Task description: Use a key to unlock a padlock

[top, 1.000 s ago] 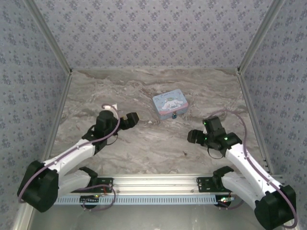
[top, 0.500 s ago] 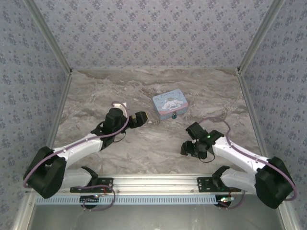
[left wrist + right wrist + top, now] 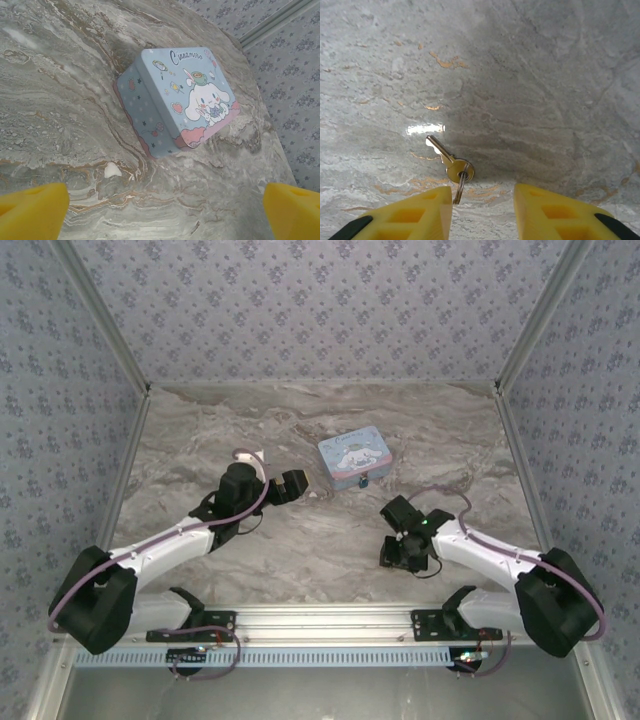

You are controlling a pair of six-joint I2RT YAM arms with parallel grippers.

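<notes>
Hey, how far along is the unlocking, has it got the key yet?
Nothing looks done yet. The key lies flat on the table, with the right tool open right by it, not gripping. The left tool is open, facing the tin. Left to do: grasp the key, reach the padlock at the tin's front, insert and turn.
</notes>
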